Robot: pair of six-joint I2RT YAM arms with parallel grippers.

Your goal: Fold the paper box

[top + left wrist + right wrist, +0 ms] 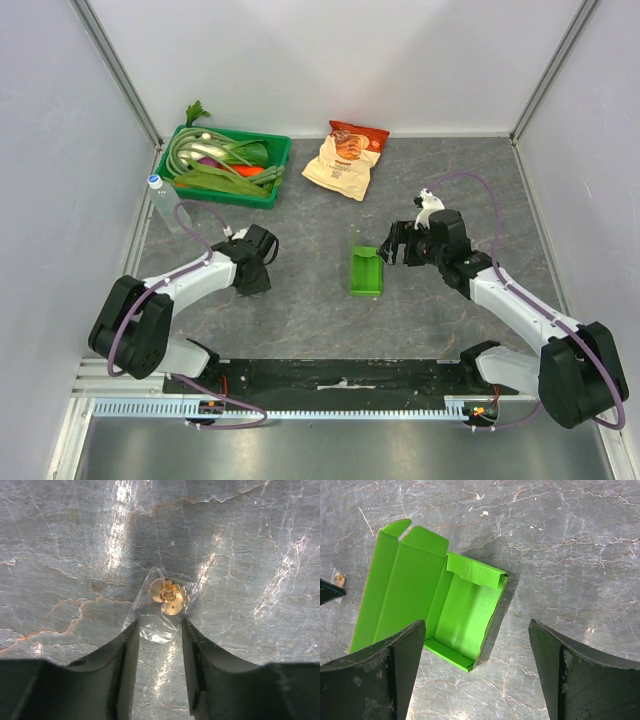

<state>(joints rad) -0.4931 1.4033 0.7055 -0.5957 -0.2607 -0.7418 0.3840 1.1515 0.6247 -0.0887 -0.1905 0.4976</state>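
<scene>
Grey marbled worktop, white-walled enclosure

- Paper box: mid-worktop, lying open, lid panel standing upright, one end flap tilted inward; unfolded.
- Right hand: at the box's 3 o'clock, just beside it, jaws spread wide, empty.
- Left hand: well apart at 9 o'clock, half open, tips astride a clear packet with a gold trinket; no pinch visible.
- Risk: light card may skid or crumple under a lone push, since nothing braces it.
- Surroundings: snack bag at 12 o'clock, vegetable tray at 10 o'clock, both clear of the fold
</scene>
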